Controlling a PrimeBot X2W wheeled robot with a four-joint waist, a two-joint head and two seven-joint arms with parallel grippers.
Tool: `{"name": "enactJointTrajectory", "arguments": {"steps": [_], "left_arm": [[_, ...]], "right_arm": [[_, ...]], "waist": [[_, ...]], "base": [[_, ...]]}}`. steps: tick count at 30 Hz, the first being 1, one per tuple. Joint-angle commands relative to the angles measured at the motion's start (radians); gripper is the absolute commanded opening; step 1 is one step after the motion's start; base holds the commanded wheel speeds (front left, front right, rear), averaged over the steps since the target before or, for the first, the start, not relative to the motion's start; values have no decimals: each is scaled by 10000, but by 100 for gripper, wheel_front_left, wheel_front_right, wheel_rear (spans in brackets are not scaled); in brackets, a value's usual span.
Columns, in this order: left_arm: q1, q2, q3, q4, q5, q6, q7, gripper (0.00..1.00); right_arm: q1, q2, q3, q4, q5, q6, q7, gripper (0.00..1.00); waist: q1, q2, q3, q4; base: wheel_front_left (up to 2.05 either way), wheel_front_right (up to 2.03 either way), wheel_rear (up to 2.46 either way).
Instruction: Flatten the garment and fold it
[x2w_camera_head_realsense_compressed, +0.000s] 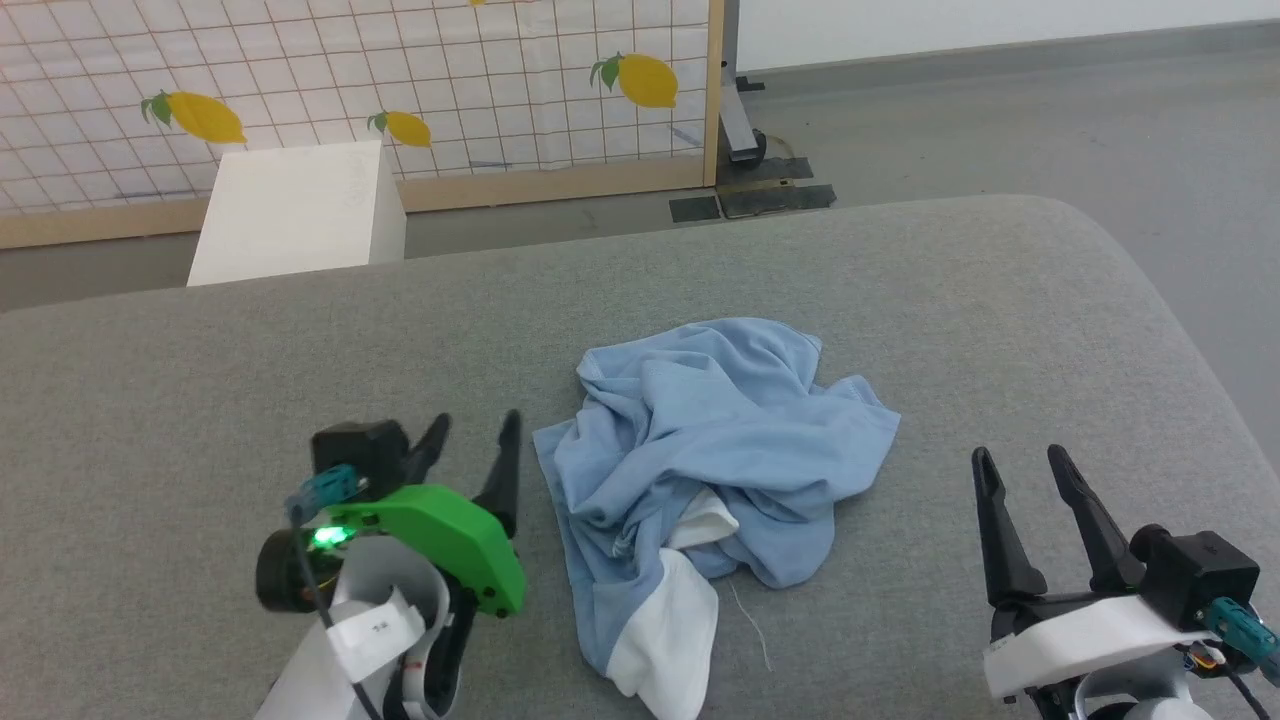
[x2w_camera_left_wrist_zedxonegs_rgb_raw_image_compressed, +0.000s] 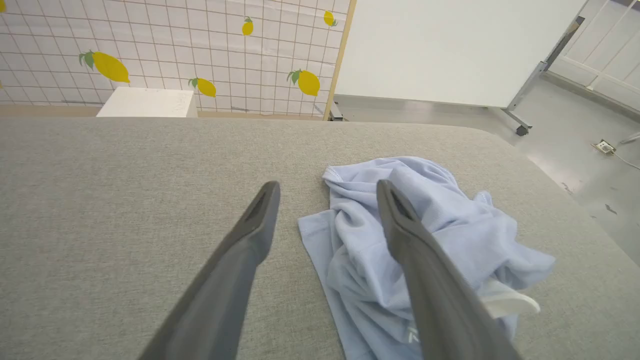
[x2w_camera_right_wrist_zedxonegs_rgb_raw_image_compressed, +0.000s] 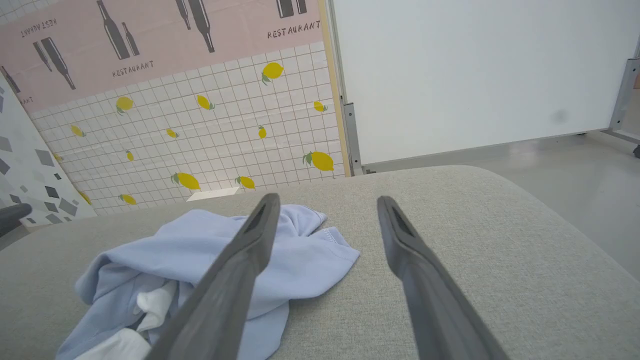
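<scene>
In the middle of the head view, found the garment (x2w_camera_head_realsense_compressed: 700, 440) lying in a bumpy blue heap on the grey table (x2w_camera_head_realsense_compressed: 200, 370). Saw some white fabric (x2w_camera_head_realsense_compressed: 670, 620) poking out at the lower edge of the heap. Not flat at all, and not folded either.

At the lower left of the frame, spotted the left gripper (x2w_camera_head_realsense_compressed: 476, 420) just beside the heap's left edge. Had its two dark fingers (x2w_camera_head_realsense_compressed: 503, 465) spread wide apart and held nothing. At the lower right of the frame, spotted the right gripper (x2w_camera_head_realsense_compressed: 1020, 455), set apart from the heap with bare table between. Had its fingers spread wide too, and held nothing.

Looked like the very start of the flattening step, with no fold begun. Seemed to call for a good grab next: picking out a real edge or corner of the garment, maybe the edge near the left gripper, and pinching only one layer. Then likely needed a pull outward from both sides to spread the cloth. Could go wrong by grabbing a thick bunch and dragging the whole heap along.
</scene>
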Motion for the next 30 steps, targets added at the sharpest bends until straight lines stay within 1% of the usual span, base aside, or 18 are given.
{"name": "enactJointTrajectory", "arguments": {"steps": [1,4,7,10,14,17,23,26,27,28,29,30], "left_arm": [[145,47,102,-36,127,122,-201,100],[42,26,147,293,238,252,-404,100],[-454,-71,38,964,276,211,-252,100],[-1283,-187,-40,1973,277,164,104,100],[-2350,-228,-121,3408,291,246,944,100],[-3023,-140,-298,4363,446,349,1692,100],[-3746,78,-586,5616,556,325,2959,100],[-3832,143,-800,6009,576,279,3740,100],[-3832,163,-918,6104,586,198,4049,100],[-3816,161,-1012,6141,559,67,4282,89],[-3784,125,-1054,6125,456,-96,4471,30],[-3751,92,-1086,6079,378,-229,4568,0]], "right_arm": [[83,7,26,-66,-62,-13,31,100],[-39,7,121,-149,-63,-13,67,100],[-167,7,162,-196,-35,-13,44,100],[-291,7,232,-183,34,-13,21,100],[-487,7,313,-44,172,-13,-99,100],[-631,7,342,142,290,-13,-238,100],[-843,7,370,482,444,-13,-489,100],[-889,7,358,590,478,-13,-571,100],[-892,7,339,623,484,-13,-597,100],[-892,7,317,652,487,-13,-617,100],[-894,7,306,686,490,-13,-639,100],[-897,7,304,708,494,-13,-655,100]], "waist": [[1,-1,66,-5],[1,-1,272,-125],[1,-1,544,-313],[1,-1,904,-613],[1,-1,1362,-1096],[1,-1,1620,-1414],[1,-1,1901,-1819],[1,-1,1923,-1847],[1,-1,1921,-1829],[1,-1,1909,-1795],[1,-1,1888,-1739],[1,-1,1864,-1681]], "base": [[0,0,0],[0,0,0],[0,0,0],[0,0,0],[0,0,0],[0,0,0],[0,0,0],[0,0,0],[0,0,0],[0,0,0],[0,0,0],[0,0,0]]}}
